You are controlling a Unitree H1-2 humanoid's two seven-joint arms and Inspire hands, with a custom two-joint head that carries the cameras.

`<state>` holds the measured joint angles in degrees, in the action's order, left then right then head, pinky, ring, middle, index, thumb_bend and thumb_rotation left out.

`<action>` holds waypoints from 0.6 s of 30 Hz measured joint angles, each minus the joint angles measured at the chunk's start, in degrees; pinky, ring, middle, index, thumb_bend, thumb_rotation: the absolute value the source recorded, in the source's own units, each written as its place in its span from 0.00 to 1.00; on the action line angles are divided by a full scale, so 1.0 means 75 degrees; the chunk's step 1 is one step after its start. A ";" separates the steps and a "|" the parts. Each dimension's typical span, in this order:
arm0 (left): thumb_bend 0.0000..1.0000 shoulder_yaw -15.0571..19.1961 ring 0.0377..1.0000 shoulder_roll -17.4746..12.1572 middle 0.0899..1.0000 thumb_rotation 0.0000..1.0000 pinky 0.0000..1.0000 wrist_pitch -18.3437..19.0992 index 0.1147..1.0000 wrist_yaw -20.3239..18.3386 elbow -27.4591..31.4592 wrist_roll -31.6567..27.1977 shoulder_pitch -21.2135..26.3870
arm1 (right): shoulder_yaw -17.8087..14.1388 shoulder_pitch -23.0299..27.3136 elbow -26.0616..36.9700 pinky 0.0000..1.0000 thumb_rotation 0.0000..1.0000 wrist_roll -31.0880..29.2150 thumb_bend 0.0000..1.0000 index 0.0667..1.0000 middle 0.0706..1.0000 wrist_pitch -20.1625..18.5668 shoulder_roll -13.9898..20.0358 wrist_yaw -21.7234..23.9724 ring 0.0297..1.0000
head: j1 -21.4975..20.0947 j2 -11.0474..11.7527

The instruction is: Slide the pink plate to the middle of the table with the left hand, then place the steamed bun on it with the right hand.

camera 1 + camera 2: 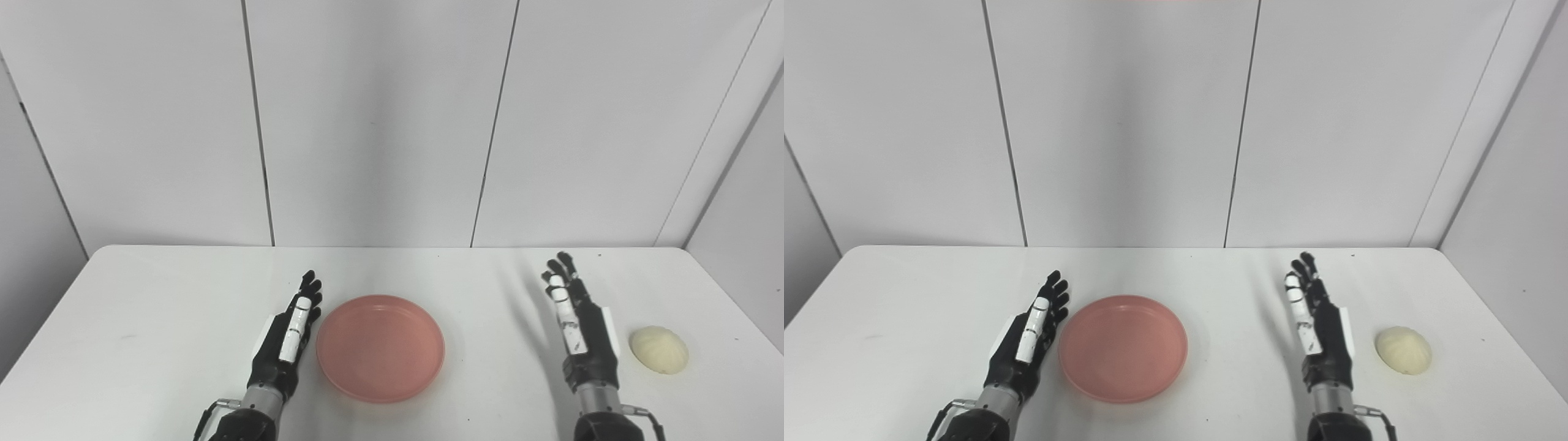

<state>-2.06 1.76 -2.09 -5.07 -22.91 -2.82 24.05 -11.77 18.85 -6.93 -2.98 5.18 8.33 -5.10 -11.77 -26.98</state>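
The left hand (288,343), fingers spread and holding nothing, lies just left of the pink plate (380,348). The right hand (582,334), equally spread and holding nothing, stands left of the steamed bun (659,350).

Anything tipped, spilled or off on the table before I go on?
Nothing stands out. The pink plate sits flat and empty beside the open left hand; the steamed bun lies intact right of the open right hand.

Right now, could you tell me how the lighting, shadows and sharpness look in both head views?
Left eye view: even, soft light; the right hand throws a faint shadow leftward on the table; the pink plate shows no glare. Right eye view: equally sharp; the steamed bun looks crisp; the left hand is dark but readable.
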 measured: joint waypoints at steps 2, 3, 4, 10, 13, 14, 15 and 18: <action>0.59 0.0012 0.99 -0.0029 1.00 1.00 1.00 0.0000 0.99 -0.0069 0.0023 -0.0062 -0.0021 | -0.0140 0.0081 0.0025 0.93 0.60 0.0059 0.59 0.93 0.93 -0.0002 0.0155 -0.0119 0.91 | -0.0245 0.0000; 0.59 0.0020 0.99 -0.0049 1.00 1.00 1.00 0.0000 0.99 -0.0114 0.0037 -0.0094 -0.0032 | -0.0199 0.0104 0.0071 0.92 0.56 0.0120 0.57 0.93 0.92 -0.0002 0.0226 -0.0175 0.90 | -0.0282 -0.0011; 0.59 0.0030 0.99 -0.0079 1.00 1.00 1.00 0.0000 0.99 -0.0169 0.0053 -0.0116 -0.0047 | -0.0249 0.0121 0.0122 0.90 0.49 0.0172 0.55 0.93 0.92 -0.0002 0.0283 -0.0244 0.89 | -0.0433 -0.0035; 0.60 0.0132 1.00 -0.0212 1.00 1.00 1.00 -0.0003 1.00 -0.0481 0.0056 -0.0434 -0.0065 | -0.0290 0.0239 0.0379 0.81 0.37 0.1061 0.55 0.89 0.87 -0.0256 0.0472 -0.0837 0.86 | -0.1090 -0.0094; 0.60 0.0268 1.00 -0.0269 1.00 1.00 1.00 -0.0005 1.00 -0.0622 0.0020 -0.0655 -0.0057 | -0.0209 0.0261 0.0666 0.81 0.26 0.1618 0.58 0.87 0.86 -0.0767 0.0500 -0.0991 0.84 | -0.1712 -0.0105; 0.60 0.0325 1.00 -0.0293 1.00 1.00 1.00 -0.0008 1.00 -0.0659 0.0000 -0.0726 -0.0048 | -0.0199 0.0273 0.0732 0.79 0.26 0.1742 0.59 0.87 0.85 -0.0913 0.0502 -0.1008 0.83 | -0.1956 -0.0094; 0.60 0.0361 1.00 -0.0338 1.00 1.00 1.00 -0.0011 1.00 -0.0716 -0.0018 -0.0766 -0.0040 | -0.0175 0.0285 0.0756 0.78 0.26 0.1894 0.59 0.87 0.85 -0.1039 0.0513 -0.1045 0.83 | -0.1958 -0.0094; 0.59 0.0447 1.00 -0.0462 1.00 1.00 1.00 -0.0018 1.00 -0.0819 -0.0053 -0.0859 -0.0025 | 0.0045 0.0298 0.0861 0.74 0.31 0.2660 0.63 0.85 0.83 -0.1771 0.0687 -0.1091 0.81 | -0.2227 -0.0059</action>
<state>1.30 -1.70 -2.22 -11.21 -23.31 -9.27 23.86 -11.44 21.09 -0.47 16.97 -8.10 13.48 -13.29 -28.47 -27.42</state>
